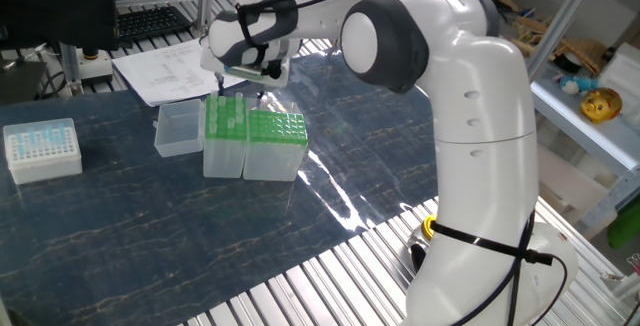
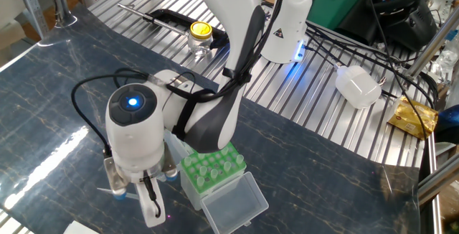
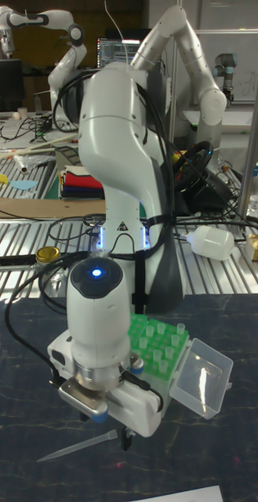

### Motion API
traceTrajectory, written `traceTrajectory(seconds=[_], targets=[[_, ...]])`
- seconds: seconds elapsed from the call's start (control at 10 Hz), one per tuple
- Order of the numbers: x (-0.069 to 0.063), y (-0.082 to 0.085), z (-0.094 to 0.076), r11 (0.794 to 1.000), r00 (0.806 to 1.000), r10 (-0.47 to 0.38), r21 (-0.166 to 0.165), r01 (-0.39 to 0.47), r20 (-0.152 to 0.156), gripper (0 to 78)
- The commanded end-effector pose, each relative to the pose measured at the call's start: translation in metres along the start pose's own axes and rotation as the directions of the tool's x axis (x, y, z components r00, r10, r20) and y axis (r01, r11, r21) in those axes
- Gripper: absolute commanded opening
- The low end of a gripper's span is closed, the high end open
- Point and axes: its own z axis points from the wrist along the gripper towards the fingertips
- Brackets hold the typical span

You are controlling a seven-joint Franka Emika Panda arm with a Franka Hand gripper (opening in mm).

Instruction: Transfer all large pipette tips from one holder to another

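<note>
One large pipette tip (image 3: 75, 447) below open jaws

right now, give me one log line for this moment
stage: tip transfer | gripper: raised near narrow box, jaws open | tip: sideways by fingers, not held | wide box: beside narrow box

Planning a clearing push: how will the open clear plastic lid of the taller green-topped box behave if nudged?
Probably very light: the open clear plastic lid is thin-walled and looks empty. It is hinged to the box, so it should swing or drag the box along. Its thin walls may flex if pinched.
</note>
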Motion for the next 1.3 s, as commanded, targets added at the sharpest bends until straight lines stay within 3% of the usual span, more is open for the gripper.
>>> traceTrajectory(seconds=[0.1, 0.7, 1.3], targets=[[0.007, -0.002, 0.012, 1.0, 1.0, 0.025, 0.007, -0.025, -0.007, 77.4], [0.013, -0.002, 0.03, 1.0, 1.0, 0.014, 0.013, -0.014, -0.013, 77.4], [0.018, -0.005, 0.034, 1.0, 1.0, 0.002, 0.017, -0.001, -0.015, 77.4]])
